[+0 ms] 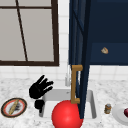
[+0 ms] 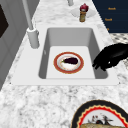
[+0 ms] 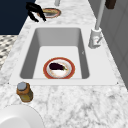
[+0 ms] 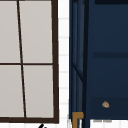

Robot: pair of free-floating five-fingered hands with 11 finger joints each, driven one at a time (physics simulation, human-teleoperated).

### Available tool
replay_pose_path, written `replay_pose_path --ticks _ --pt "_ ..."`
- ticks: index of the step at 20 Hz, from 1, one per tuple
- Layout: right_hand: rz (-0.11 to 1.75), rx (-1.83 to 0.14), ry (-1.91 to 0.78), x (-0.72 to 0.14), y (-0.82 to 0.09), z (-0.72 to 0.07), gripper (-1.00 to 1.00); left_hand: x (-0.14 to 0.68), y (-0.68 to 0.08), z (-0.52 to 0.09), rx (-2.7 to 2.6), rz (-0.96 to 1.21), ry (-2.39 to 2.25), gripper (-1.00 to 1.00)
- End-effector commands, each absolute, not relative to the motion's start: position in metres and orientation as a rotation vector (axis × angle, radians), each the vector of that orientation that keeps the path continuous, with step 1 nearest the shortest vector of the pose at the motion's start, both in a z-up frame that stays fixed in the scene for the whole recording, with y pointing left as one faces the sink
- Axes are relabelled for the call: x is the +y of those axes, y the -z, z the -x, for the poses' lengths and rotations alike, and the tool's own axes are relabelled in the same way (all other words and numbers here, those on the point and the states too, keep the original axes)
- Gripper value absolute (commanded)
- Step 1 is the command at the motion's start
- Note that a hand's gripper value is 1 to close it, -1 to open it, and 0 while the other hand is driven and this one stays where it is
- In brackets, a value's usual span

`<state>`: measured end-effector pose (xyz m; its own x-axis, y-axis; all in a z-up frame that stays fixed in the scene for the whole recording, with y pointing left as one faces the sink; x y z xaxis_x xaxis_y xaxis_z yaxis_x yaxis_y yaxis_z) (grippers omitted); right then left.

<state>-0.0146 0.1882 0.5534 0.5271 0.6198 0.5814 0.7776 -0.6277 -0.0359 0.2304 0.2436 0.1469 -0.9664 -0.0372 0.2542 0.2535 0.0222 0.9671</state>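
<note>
The left hand (image 1: pixel 40 88) hung in the air above the left edge of the sink (image 1: pixel 91 105), its fingers spread and straight, gripping nothing. In the left side view the same hand (image 2: pixel 111 57) hovered over the sink's front rim (image 2: pixel 110 77), fingertips pointing down toward the basin; in the right side view it (image 3: pixel 35 11) showed at the far end of the counter, close to the patterned plate (image 3: pixel 51 13).

That patterned plate (image 1: pixel 14 107) lay on the marble counter (image 1: pixel 15 85) just left of the sink, carrying what looked like a long piece of bread, though the view is too coarse to be sure. It was the thing nearest the hand, and the two were apart.

Inside the basin sat a red-rimmed plate (image 2: pixel 68 62) with a dark eggplant (image 2: pixel 70 60) on it. A tall faucet (image 2: pixel 31 30) stood on the back rim. In the front view a red ball (image 1: pixel 67 114) covered the front of the sink, and an open navy cabinet door (image 1: pixel 81 57) with a brass handle (image 1: pixel 75 83) hung above it. To the right of the sink stood a small jar (image 1: pixel 107 108) beside a white plate (image 1: pixel 120 113).
</note>
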Motion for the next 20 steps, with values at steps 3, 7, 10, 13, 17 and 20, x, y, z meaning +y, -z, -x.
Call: replay_pose_path --ticks 3,7,10,13,17,20 --pt "2.482 -1.116 0.576 0.179 -0.551 0.013 -1.00 0.244 -0.147 -0.230 -2.085 0.225 2.049 0.00" --pt "2.497 -1.125 0.492 0.169 -0.549 0.015 -1.00 0.244 -0.147 -0.230 -2.085 0.225 2.049 0.00" --pt "2.508 -1.156 0.416 0.163 -0.544 0.021 -1.00 0.244 -0.147 -0.230 -2.085 0.225 2.049 0.00" --pt "2.481 -1.188 0.338 0.165 -0.543 0.029 -1.00 0.244 -0.147 -0.230 -2.085 0.225 2.049 0.00" --pt "2.451 -1.183 0.246 0.164 -0.540 0.039 -1.00 0.244 -0.147 -0.230 -2.085 0.225 2.049 0.00" --pt "2.433 -1.184 0.184 0.164 -0.538 0.047 -1.00 0.244 -0.147 -0.230 -2.085 0.225 2.049 0.00"
